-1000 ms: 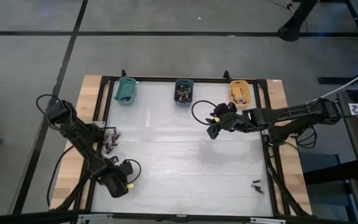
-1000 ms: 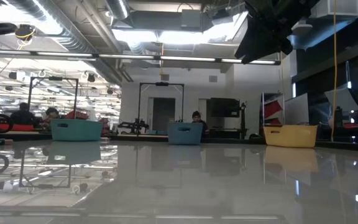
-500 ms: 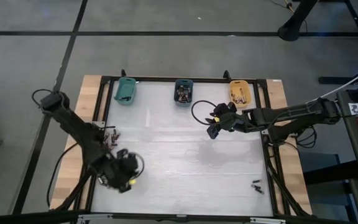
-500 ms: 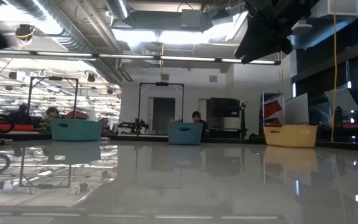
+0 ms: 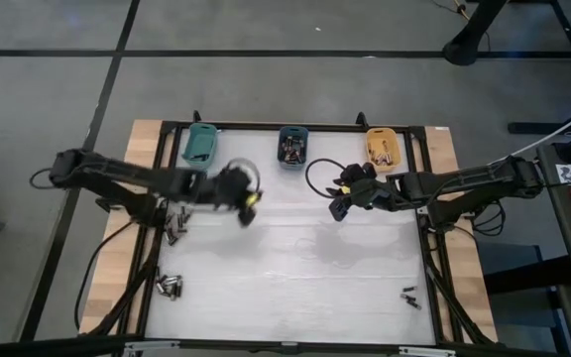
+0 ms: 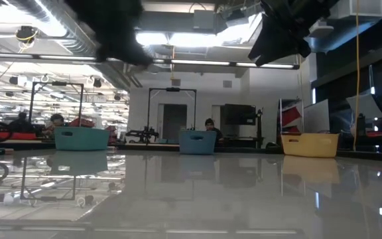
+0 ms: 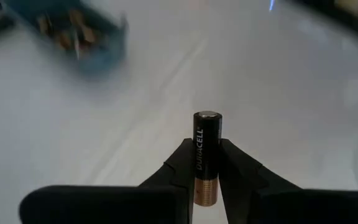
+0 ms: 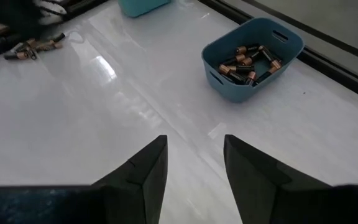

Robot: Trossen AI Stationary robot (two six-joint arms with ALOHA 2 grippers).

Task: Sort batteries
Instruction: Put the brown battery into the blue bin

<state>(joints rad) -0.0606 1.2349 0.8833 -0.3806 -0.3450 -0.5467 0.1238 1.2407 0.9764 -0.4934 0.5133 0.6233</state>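
The white tabletop [image 5: 295, 268] carries three small bins along its far edge: a teal bin [image 5: 200, 145], a blue bin [image 5: 292, 146] and an orange bin [image 5: 383, 147].

The left arm [image 5: 117, 176] reaches across the tabletop, and the left gripper [image 7: 206, 163] hangs above the surface, between the teal and blue bins and a little nearer than both. Its fingers [image 7: 178, 167] are clenched on a single battery [image 7: 206, 155], black with a coppery lower band, which stands upright between them with its silvery end poking out past the tips. Beyond those fingertips lies the blue bin, blurred in the left wrist view.

The right arm [image 5: 464, 183] stretches in from the right side, and the right gripper [image 8: 194, 165] hovers above the tabletop, nearer than the gap between the blue and orange bins. Its fingers [image 8: 143, 171] stand apart with nothing between them. Ahead of them sits the blue bin, holding a heap of cells.

Loose batteries [image 5: 174, 222] lie in a cluster near the left edge, another cluster [image 5: 170, 287] lies nearer the front on that side, and a few cells [image 5: 409, 295] rest by the front right corner.
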